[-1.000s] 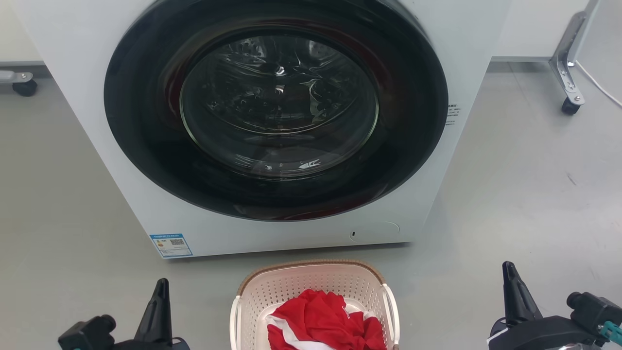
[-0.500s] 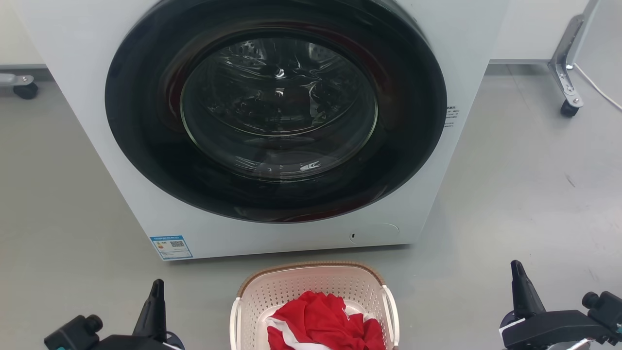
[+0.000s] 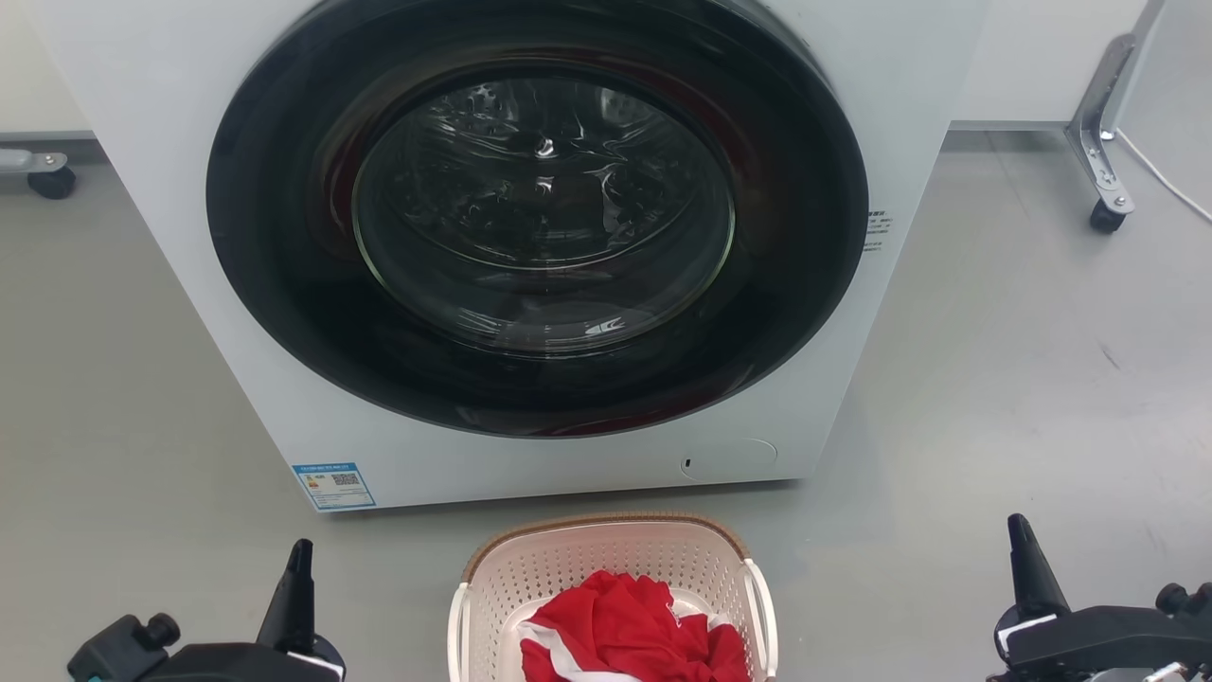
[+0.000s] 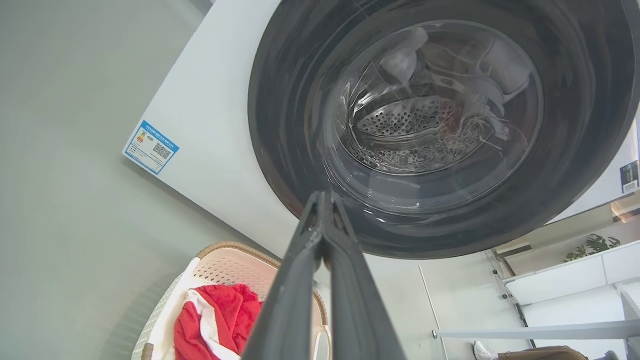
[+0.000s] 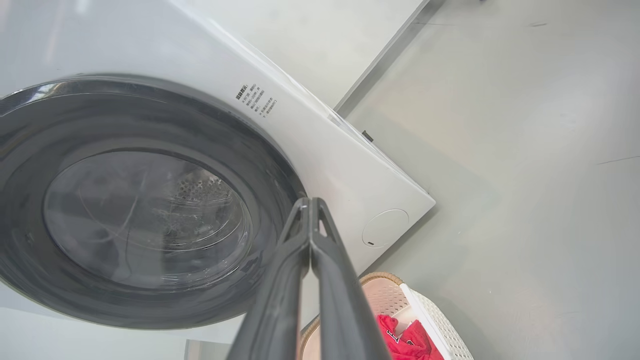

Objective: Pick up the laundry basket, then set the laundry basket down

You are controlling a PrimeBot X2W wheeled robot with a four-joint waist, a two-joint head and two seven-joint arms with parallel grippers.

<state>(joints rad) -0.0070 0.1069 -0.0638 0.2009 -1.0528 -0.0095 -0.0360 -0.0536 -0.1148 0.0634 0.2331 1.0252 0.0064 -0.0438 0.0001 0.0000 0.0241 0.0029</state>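
Observation:
The laundry basket point(image 3: 606, 559), cream-white and perforated with a brown woven-look rim and white side handles, stands on the floor at the bottom centre of the head view, just in front of the washer. Red and white cloth point(image 3: 625, 630) lies inside it. My left gripper point(image 3: 298, 559) is at the lower left, well left of the basket, shut with nothing in it. My right gripper point(image 3: 1021, 535) is at the lower right, well right of it, also shut and empty. The left wrist view shows the basket point(image 4: 220, 265) beside the closed left gripper point(image 4: 321, 197). The right wrist view shows the basket point(image 5: 425, 310) past the closed right gripper point(image 5: 309, 202).
A white front-loading washer point(image 3: 189, 142) with a closed dark round door point(image 3: 540, 208) rises right behind the basket. A wheeled metal frame leg point(image 3: 1103, 142) stands at the back right and a caster point(image 3: 47, 180) at the back left. Grey floor point(image 3: 994, 379) lies on both sides.
Both grippers have drawn outward in the head view, away from the basket. The head camera has tilted slightly, so the washer sits a little lower. The basket stays put.

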